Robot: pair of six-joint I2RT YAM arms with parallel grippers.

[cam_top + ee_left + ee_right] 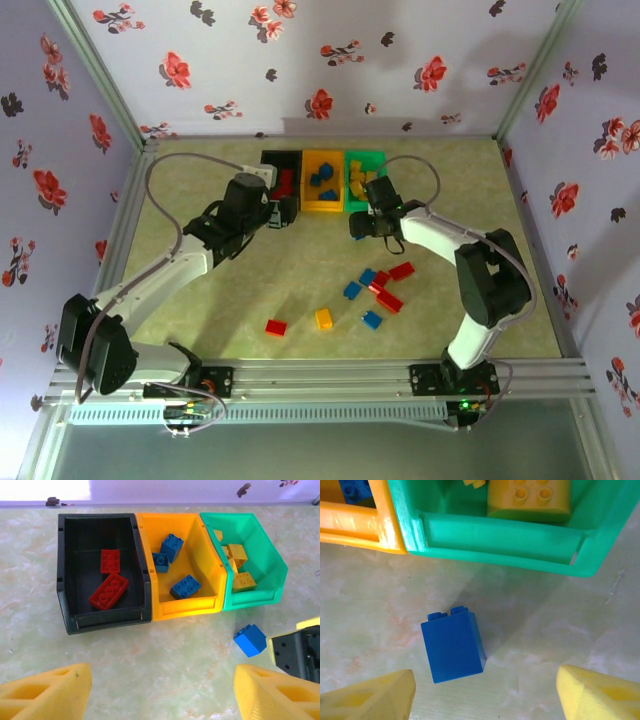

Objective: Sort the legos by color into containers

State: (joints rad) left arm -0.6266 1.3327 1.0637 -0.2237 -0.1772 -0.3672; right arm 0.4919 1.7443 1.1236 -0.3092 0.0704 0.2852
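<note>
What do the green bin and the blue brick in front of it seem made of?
Green bin: apparently moulded plastic, semi-glossy; light streaks on its rim. Blue brick: likely hard plastic, smooth, fairly matte faces, moulded studs.

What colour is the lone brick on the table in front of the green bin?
Blue; the brick shows best in the right wrist view.
</note>
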